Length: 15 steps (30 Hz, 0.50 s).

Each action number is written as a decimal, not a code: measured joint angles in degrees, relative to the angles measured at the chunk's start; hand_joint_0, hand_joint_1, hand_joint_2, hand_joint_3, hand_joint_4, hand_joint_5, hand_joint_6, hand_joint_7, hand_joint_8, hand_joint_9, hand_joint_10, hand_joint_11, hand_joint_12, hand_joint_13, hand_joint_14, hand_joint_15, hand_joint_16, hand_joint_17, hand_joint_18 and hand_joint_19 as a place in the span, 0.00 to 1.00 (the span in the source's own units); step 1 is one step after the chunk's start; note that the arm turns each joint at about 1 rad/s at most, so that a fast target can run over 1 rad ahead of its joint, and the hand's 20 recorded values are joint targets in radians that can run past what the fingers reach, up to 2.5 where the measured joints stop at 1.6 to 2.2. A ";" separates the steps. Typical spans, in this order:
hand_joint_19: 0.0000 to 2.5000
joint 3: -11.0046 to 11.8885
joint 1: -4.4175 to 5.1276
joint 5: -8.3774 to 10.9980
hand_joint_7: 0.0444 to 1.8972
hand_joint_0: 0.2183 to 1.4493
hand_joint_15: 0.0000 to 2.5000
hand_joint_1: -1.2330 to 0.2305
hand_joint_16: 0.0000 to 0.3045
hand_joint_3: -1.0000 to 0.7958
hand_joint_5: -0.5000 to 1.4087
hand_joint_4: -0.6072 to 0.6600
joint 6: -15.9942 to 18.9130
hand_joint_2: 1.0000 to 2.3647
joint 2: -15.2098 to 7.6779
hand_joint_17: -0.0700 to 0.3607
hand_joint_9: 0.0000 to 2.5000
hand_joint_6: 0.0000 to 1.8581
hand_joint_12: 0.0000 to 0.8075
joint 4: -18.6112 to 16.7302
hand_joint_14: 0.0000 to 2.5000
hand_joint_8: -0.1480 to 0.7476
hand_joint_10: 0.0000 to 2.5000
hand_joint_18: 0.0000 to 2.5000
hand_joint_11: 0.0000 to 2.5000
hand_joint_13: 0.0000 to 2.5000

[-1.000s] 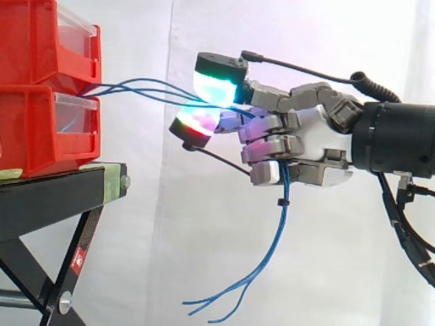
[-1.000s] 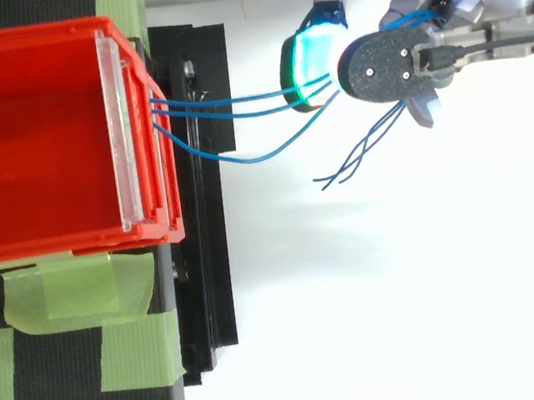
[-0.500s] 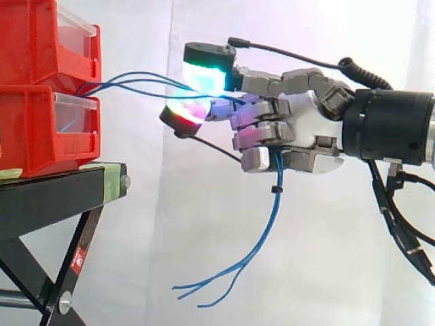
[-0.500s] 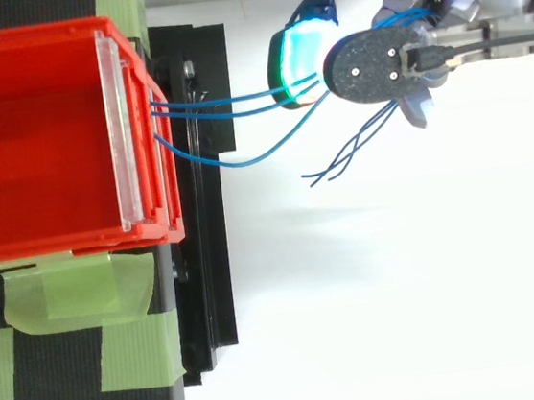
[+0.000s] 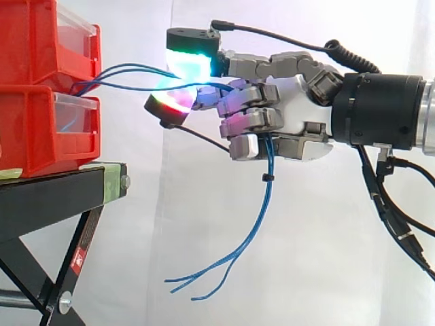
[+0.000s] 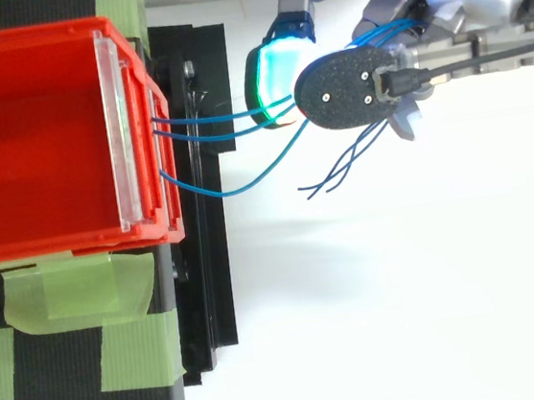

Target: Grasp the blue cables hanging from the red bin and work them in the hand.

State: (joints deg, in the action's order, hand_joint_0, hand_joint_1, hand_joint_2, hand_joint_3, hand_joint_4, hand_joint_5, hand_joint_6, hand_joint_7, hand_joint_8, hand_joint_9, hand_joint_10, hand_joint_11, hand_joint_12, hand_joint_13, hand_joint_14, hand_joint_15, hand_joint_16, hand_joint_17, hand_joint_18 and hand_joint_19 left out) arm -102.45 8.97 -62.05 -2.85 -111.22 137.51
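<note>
Grasp looked done: the hand (image 5: 292, 115) pinched the blue cables (image 5: 266, 197) in curled fingers, strung from the red bin's (image 6: 60, 245) front edge, ends dangling below; working them seemed left to do

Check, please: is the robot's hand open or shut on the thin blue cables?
Shut on them: the hand's curled fingers enclose the thin blue cables, whose loose ends hang below.
</note>
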 measured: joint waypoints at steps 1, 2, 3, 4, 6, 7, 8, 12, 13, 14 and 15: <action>0.27 0.01 0.00 -0.04 0.59 0.59 0.66 0.43 0.61 0.62 0.32 0.70 0.04 0.02 -0.01 0.49 0.62 0.40 0.66 0.01 1.00 0.62 1.00 0.88 1.00 0.70; 0.27 0.02 0.00 -0.05 0.59 0.59 0.66 0.43 0.61 0.63 0.32 0.70 0.06 0.02 0.00 0.49 0.61 0.41 0.66 0.02 1.00 0.62 1.00 0.88 1.00 0.70; 0.27 0.02 0.00 -0.06 0.59 0.59 0.66 0.43 0.62 0.63 0.32 0.70 0.08 0.01 0.01 0.49 0.61 0.41 0.66 0.03 1.00 0.64 1.00 0.88 1.00 0.70; 0.26 0.01 0.00 -0.07 0.59 0.59 0.66 0.43 0.62 0.63 0.32 0.70 0.08 0.01 0.01 0.49 0.60 0.41 0.66 0.03 1.00 0.64 1.00 0.88 1.00 0.70; 0.26 0.01 0.02 -0.14 0.58 0.58 0.66 0.42 0.64 0.63 0.32 0.70 -0.02 0.01 -0.01 0.50 0.60 0.42 0.67 0.04 1.00 0.62 1.00 0.88 1.00 0.70; 0.26 0.01 0.04 -0.22 0.58 0.58 0.67 0.42 0.64 0.64 0.32 0.71 -0.10 0.01 -0.01 0.50 0.60 0.42 0.67 0.06 1.00 0.63 1.00 0.88 1.00 0.70; 0.26 0.00 0.08 -0.34 0.58 0.58 0.67 0.41 0.64 0.64 0.31 0.71 -0.19 0.01 -0.01 0.50 0.59 0.43 0.67 0.13 1.00 0.64 1.00 0.88 1.00 0.70; 0.25 -0.01 0.43 -1.38 0.57 0.57 0.67 0.39 0.67 0.66 0.29 0.72 -0.58 0.01 0.00 0.52 0.57 0.44 0.68 1.29 1.00 0.63 1.00 0.87 1.00 0.69; 0.25 -0.02 0.53 -1.58 0.57 0.57 0.67 0.39 0.68 0.67 0.29 0.72 -0.63 0.01 -0.01 0.52 0.56 0.45 0.68 1.49 1.00 0.64 1.00 0.87 1.00 0.68; 0.24 -0.02 0.62 -1.74 0.56 0.57 0.68 0.38 0.69 0.67 0.29 0.72 -0.67 0.01 0.00 0.53 0.55 0.45 0.68 1.63 1.00 0.64 1.00 0.86 1.00 0.68; 0.24 -0.01 0.74 -1.88 0.56 0.57 0.67 0.38 0.67 0.67 0.29 0.72 -0.72 0.01 -0.01 0.52 0.54 0.45 0.68 1.77 1.00 0.64 1.00 0.84 1.00 0.67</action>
State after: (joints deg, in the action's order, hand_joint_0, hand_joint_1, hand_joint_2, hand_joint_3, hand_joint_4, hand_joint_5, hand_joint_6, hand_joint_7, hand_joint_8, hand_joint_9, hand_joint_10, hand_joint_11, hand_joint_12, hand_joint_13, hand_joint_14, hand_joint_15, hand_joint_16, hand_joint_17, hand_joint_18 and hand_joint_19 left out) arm -102.46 9.71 -63.93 -3.57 -111.23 139.28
